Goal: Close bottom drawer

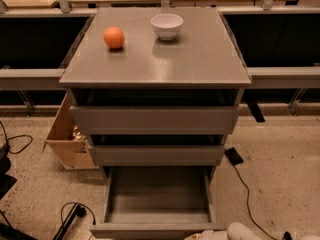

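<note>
The bottom drawer (157, 194) of the grey cabinet (155, 49) is pulled far out, showing its shallow empty grey box. Its flat front strip (155, 229) lies near the bottom edge of the camera view. The middle drawer front (156, 155) and the top drawer front (154, 120) stand slightly out. My gripper (235, 232) shows only as a white rounded part at the bottom edge, right beside the right end of the bottom drawer's front strip.
An orange (114, 37) and a white bowl (167, 25) sit on the cabinet top. A cardboard box (67, 136) stands on the floor to the left. Black cables (75, 214) lie at lower left, and a cable with a black block (234, 156) lies to the right.
</note>
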